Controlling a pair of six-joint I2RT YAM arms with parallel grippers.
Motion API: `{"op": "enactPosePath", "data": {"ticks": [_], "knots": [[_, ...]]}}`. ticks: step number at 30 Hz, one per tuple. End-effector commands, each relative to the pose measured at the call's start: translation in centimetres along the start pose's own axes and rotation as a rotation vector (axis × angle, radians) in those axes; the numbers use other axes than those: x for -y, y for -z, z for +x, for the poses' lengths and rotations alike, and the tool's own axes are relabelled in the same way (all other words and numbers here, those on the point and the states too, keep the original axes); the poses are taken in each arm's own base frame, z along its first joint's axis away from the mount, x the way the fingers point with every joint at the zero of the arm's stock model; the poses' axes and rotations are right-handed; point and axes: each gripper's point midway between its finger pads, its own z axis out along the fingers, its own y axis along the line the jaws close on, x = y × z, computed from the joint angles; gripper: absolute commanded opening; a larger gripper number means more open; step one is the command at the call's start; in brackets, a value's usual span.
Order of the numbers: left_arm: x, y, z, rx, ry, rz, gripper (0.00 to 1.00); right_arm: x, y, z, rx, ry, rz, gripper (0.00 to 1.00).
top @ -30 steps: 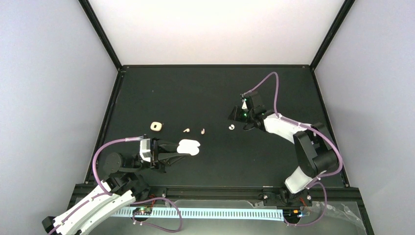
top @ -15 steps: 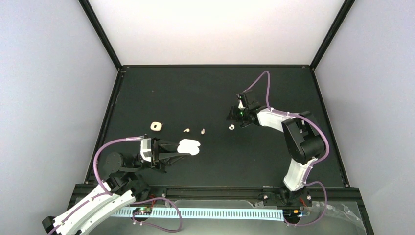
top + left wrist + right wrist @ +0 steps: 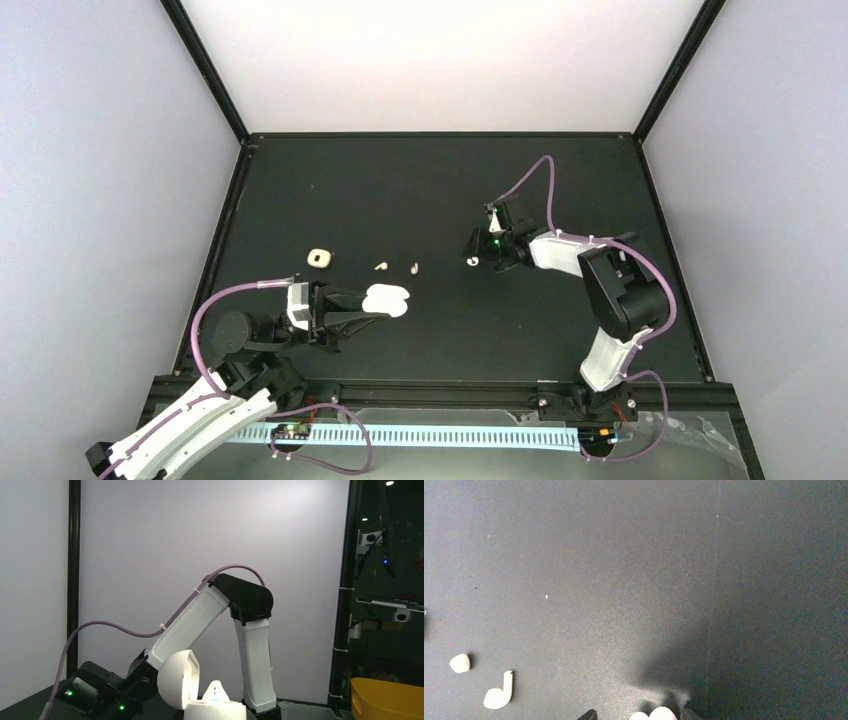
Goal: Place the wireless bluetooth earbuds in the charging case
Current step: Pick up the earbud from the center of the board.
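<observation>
The white charging case [image 3: 387, 300] is held by my left gripper [image 3: 368, 303] at the near left. In the left wrist view its lid [image 3: 176, 680] stands open, and one white earbud [image 3: 216, 691] sits in the case body [image 3: 215, 711]. Another white earbud [image 3: 472, 261] lies on the black mat. My right gripper [image 3: 478, 254] is low over it, jaws apart. In the right wrist view this earbud [image 3: 663, 714] lies between the fingertips [image 3: 588, 714], nearer the right one. Two pale beige earbuds [image 3: 380, 266] [image 3: 414, 267] lie between the arms and also show in the right wrist view [image 3: 460, 663] [image 3: 499, 695].
A small beige square ring-shaped piece [image 3: 319, 258] lies left of the beige earbuds. The black frame posts [image 3: 215, 250] border the mat. A yellow bin [image 3: 387, 697] shows beyond the table in the left wrist view.
My right gripper has come down and nearer, onto the white earbud on the mat, and its elbow has swung in. The left arm and the case have not moved.
</observation>
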Motion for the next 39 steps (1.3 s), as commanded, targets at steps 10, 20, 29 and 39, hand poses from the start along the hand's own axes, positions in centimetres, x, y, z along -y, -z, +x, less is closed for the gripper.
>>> {"op": "enactPosePath", "data": {"ticks": [10, 20, 29, 39], "knots": [[0.4, 0.1, -0.6, 0.025, 0.000, 0.012, 0.02, -0.9, 0.9, 3.2, -0.051, 0.004, -0.040, 0.42], [0.4, 0.2, -0.5, 0.022, -0.002, 0.011, 0.02, -1.5, 3.0, 3.0, -0.029, 0.048, -0.005, 0.42], [0.4, 0.3, -0.5, 0.021, -0.005, 0.008, 0.02, -4.9, 4.4, 2.1, -0.029, 0.243, 0.017, 0.42], [0.5, 0.4, -0.7, 0.019, -0.015, 0.003, 0.02, -5.5, 1.9, 1.9, -0.087, 0.297, 0.054, 0.42]]}}
